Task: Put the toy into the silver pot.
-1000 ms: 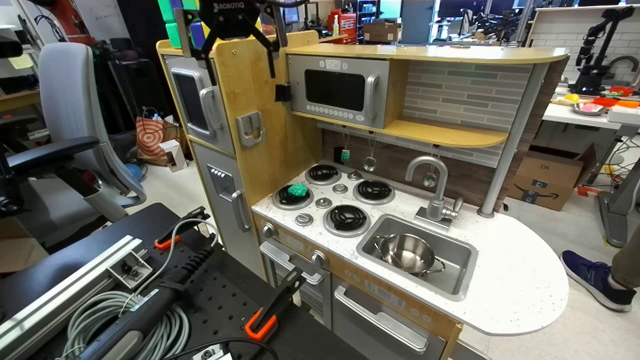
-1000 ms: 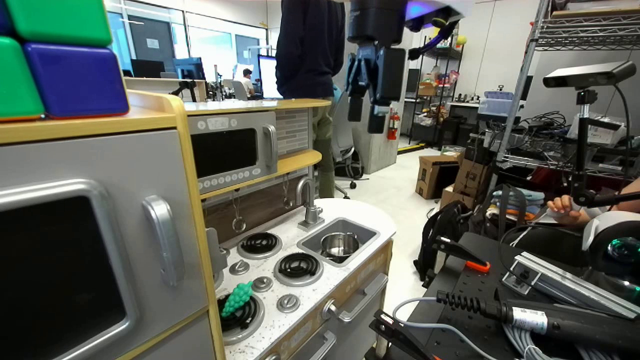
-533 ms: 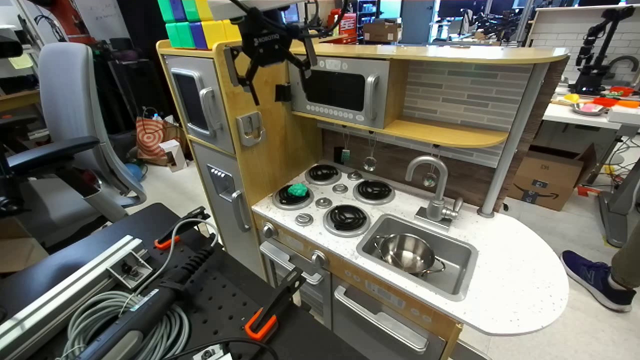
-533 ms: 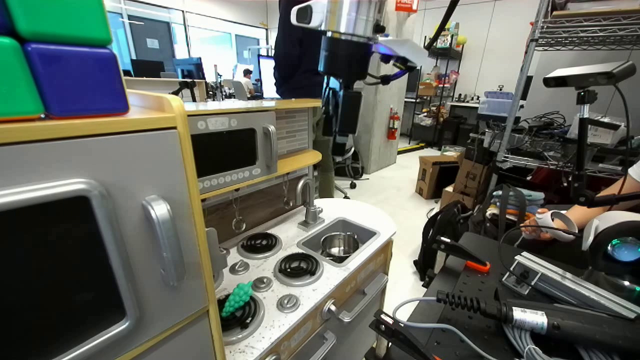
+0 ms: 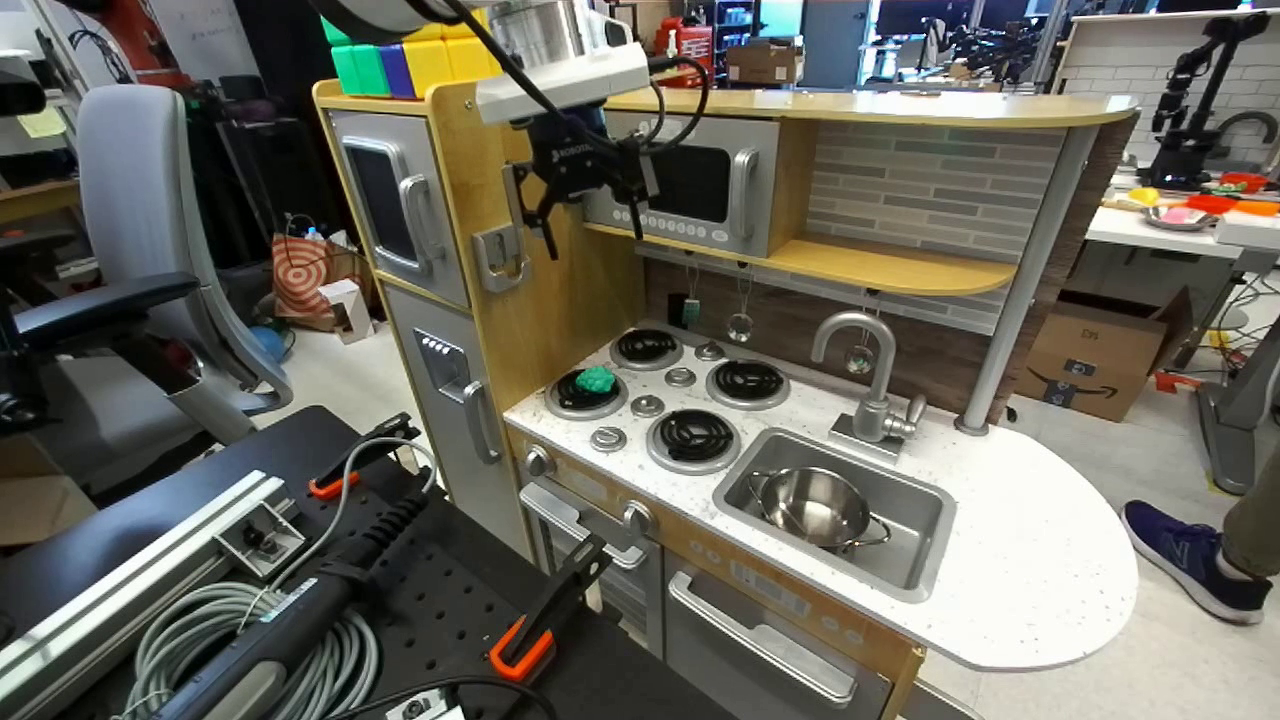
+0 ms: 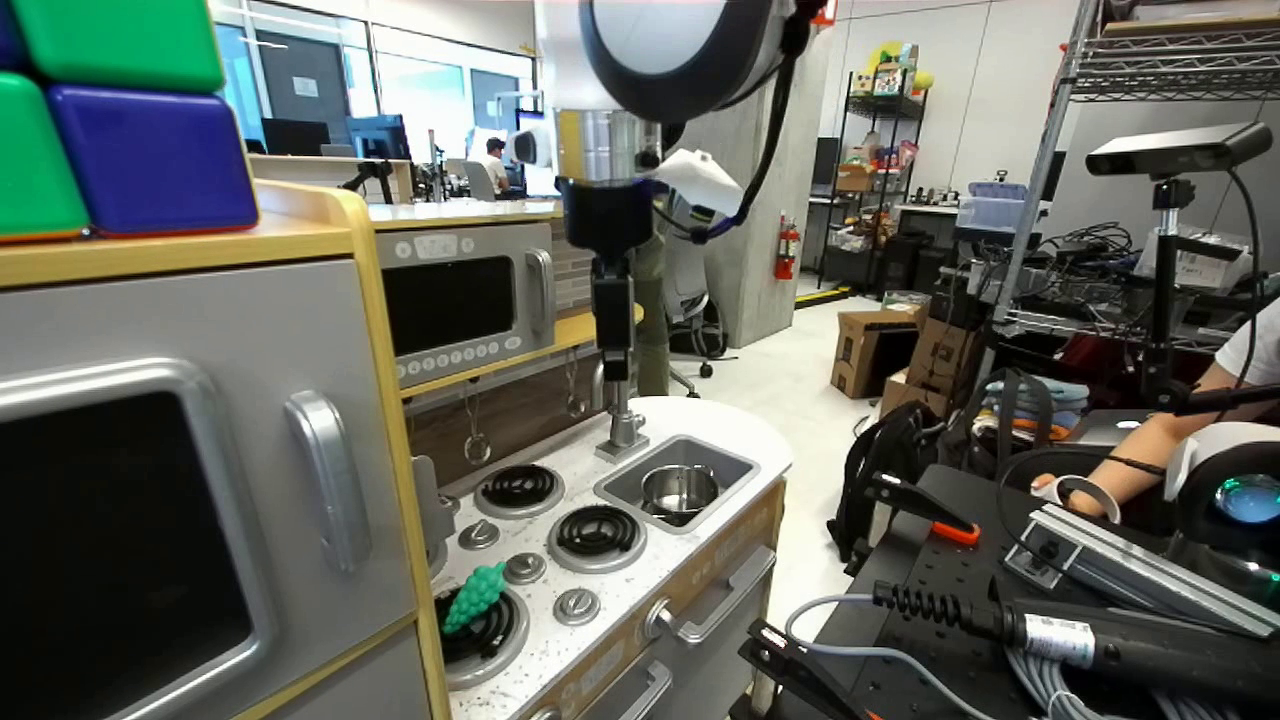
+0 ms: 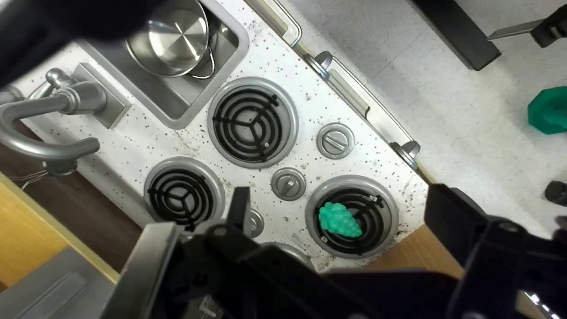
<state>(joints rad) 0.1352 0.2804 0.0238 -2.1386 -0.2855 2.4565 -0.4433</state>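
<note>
"Sitting far left in an exterior view: grey chair (image 5: 130, 180). Then coloured blocks (image 5: 395, 70) on top of the tall cabinet (image 5: 560, 300). End effector (image 5: 595, 246)?"

"Spread wide, hanging in the air well above the counter (image 5: 1040, 550)."

"Toy (image 5: 596, 380)?"

"Bright green, bumpy, lying on the front burner (image 5: 571, 393) nearest the cabinet. Well below the end effector, apart from it."

"Keep going."

"Silver knobs (image 5: 608, 438), microwave (image 5: 700, 180) up higher, three more burners (image 5: 694, 437) with black coils."

"Silver pot (image 5: 815, 505)?"

"Inside the grey sink (image 5: 915, 560), round, shiny. Faucet (image 5: 878, 360) stands right behind the sink."

"Far right?"

"Dark blue shoe (image 5: 1190, 560) on the floor (image 5: 1085, 460), past the counter's rounded end."
</note>
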